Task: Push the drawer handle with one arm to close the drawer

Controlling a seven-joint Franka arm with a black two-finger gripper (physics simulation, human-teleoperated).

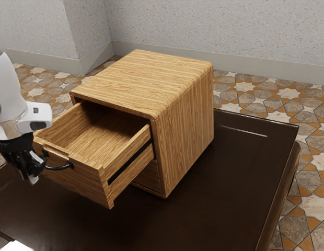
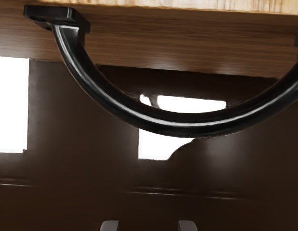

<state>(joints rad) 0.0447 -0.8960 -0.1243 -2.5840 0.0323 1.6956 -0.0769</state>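
Note:
In the exterior view my gripper (image 1: 31, 171) points down just outside the pulled-out top drawer (image 1: 82, 179), close to its black handle (image 1: 60, 168). The wrist view has the curved handle (image 2: 182, 124) standing out from the wooden drawer front (image 2: 187, 48). Two grey fingertips of the gripper (image 2: 149, 225) appear there, spread apart with nothing between them, so it is open. Whether a finger touches the handle, I cannot tell. The drawer's inside holds nothing visible.
The wooden cabinet (image 1: 185, 120) stands on a dark glossy table (image 1: 219, 198), with a lower drawer front (image 1: 149, 177) partly visible beneath the top one. Bright reflections (image 2: 12, 103) lie on the tabletop. Behind the table are a patterned floor and a pale wall.

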